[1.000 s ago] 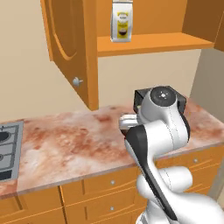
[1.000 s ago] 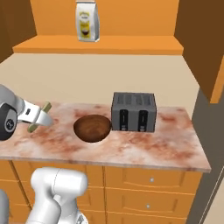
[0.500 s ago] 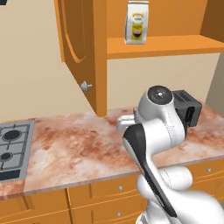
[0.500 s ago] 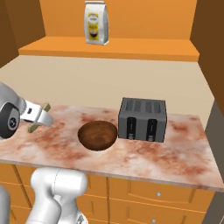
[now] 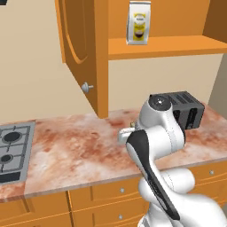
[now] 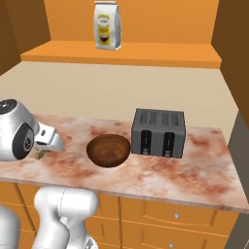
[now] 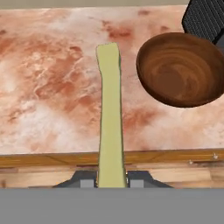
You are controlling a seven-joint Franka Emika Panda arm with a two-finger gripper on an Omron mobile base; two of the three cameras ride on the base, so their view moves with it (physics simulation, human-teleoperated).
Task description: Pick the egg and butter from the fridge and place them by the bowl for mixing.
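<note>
- Hand view looks down at the marbled reddish tabletop (image 7: 52,87), and the pincer (image 7: 112,181) is clamped tight on a long pale yellow strip (image 7: 110,118) that runs up the middle of the shot. Probably the butter, but it looks stretched, so I can't say for sure.
- The bowl (image 7: 181,70), dark brown and glossy, sits on the tabletop just to the right of the strip's far end, close to it but apart.
- Right base view has the bowl (image 6: 109,150) just beside a dark grey toaster (image 6: 159,133), with the pincer (image 6: 43,153) near the bowl's left side, low over the tabletop.
- Up on the orange shelf (image 6: 121,53) stands a white and yellow bag (image 6: 107,25).
- Left base view: stove burners (image 5: 11,148) at the tabletop's far left.
</note>
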